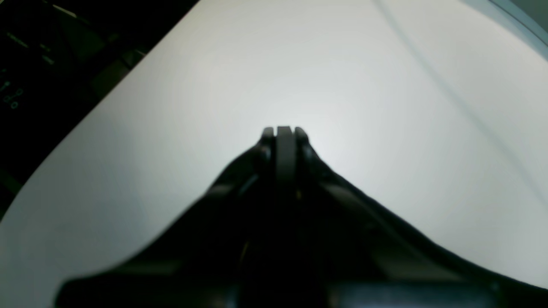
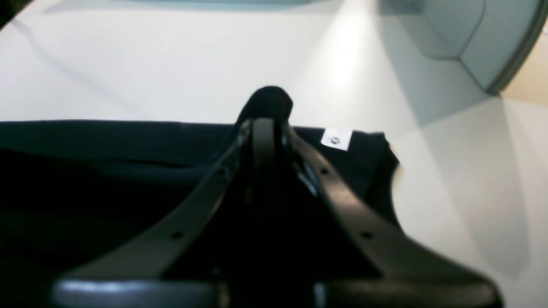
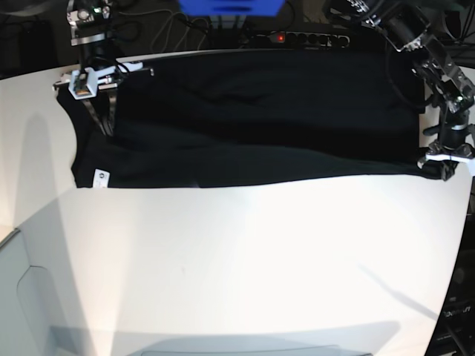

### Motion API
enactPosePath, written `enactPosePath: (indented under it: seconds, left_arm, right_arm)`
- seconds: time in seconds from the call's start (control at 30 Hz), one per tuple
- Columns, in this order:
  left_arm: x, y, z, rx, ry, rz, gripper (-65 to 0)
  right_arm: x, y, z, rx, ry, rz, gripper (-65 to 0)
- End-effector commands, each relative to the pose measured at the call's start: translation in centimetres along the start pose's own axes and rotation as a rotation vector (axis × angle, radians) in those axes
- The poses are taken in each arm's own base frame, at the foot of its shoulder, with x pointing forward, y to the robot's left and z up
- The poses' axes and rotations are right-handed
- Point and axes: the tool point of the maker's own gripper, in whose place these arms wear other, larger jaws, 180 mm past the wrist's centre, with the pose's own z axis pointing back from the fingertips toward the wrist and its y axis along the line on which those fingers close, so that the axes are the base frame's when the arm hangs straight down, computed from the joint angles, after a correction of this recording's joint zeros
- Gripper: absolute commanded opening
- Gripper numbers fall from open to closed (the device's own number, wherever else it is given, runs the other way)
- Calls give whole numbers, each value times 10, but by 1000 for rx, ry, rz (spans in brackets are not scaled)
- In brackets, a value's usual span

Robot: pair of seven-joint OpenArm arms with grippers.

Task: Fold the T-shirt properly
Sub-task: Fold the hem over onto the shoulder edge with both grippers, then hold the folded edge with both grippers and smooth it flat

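The black T-shirt (image 3: pixel 260 111) lies spread flat across the far half of the white table (image 3: pixel 237 259). Its white label (image 3: pixel 101 177) sits at the near left corner. My right gripper (image 3: pixel 83 85) is at the shirt's far left edge. In the right wrist view it (image 2: pixel 264 122) is shut, with a bump of black cloth (image 2: pixel 269 100) sticking out past its fingertips, and the label (image 2: pixel 337 139) lies just to the right. My left gripper (image 3: pixel 445 158) is at the shirt's near right corner. In the left wrist view it (image 1: pixel 284 130) is shut on the shirt's edge, with black cloth showing behind its fingers.
A black power strip (image 3: pixel 312 37) and a blue box (image 3: pixel 230 7) stand behind the table's far edge. A pale grey panel (image 3: pixel 15 297) overlaps the near left corner. The table's right edge (image 3: pixel 469 222) runs close beside my left arm.
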Motion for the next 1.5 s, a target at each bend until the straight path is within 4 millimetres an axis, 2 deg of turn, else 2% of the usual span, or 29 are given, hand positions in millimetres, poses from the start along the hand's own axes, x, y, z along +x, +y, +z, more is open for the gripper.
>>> enactPosePath:
  seconds: [0.0,0.27,0.4,0.6,0.7,0.9,0.97,1.23,1.4,1.47]
  left_arm:
    - [16,3,4,-3,-47,-20,-649]
    - [4,9,11,9,-16,-39,-649]
    - [0,12,21,15,-5,-71,-649]
    - [2,9,40,12,-14,-129,-649]
    - [-2,10,43,15,-4,-135,-649]
    - [-34,13,43,24,60,-78,-649]
    - [-45,14,42,28,83,-57,-649]
    - [-59,16,45,33,111,-41,-649]
    - [-52,17,55,39,97,-69,-649]
    - [-41,20,60,52,68,-81,-649]
  right_arm:
    - [7,-4,3,-11,-32,-6,-650]
    - [-18,-7,6,-19,29,-30,-650]
    - [-30,-21,11,-58,59,-26,-650]
    - [-31,-23,11,-63,61,-23,-650]
    - [-31,-23,11,-63,61,-23,-650]
    - [-31,-25,12,-66,63,-22,-650]
    - [-31,-32,15,-84,68,-12,-650]
    - [-31,-45,20,-119,74,9,-650]
    - [-32,-45,20,-119,79,8,-650]
    - [-41,-45,21,-120,97,-5,-650]
